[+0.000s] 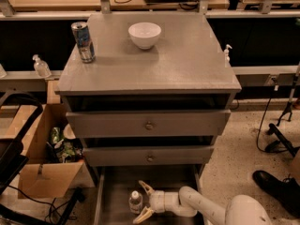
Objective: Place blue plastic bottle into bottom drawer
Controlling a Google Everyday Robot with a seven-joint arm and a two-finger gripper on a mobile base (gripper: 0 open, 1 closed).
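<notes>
The blue plastic bottle, clear with a white cap, stands upright on the floor of the bottom drawer, which is pulled open at the foot of the grey cabinet. My gripper reaches into the drawer from the right. Its fingers are spread open just right of the bottle, one above and one below, and not holding it. My white arm runs off to the lower right.
On the cabinet top stand a silver-blue can and a white bowl. Two upper drawers with knobs are shut. A cardboard box with rubbish sits left. Pump bottles stand behind. A shoe is at right.
</notes>
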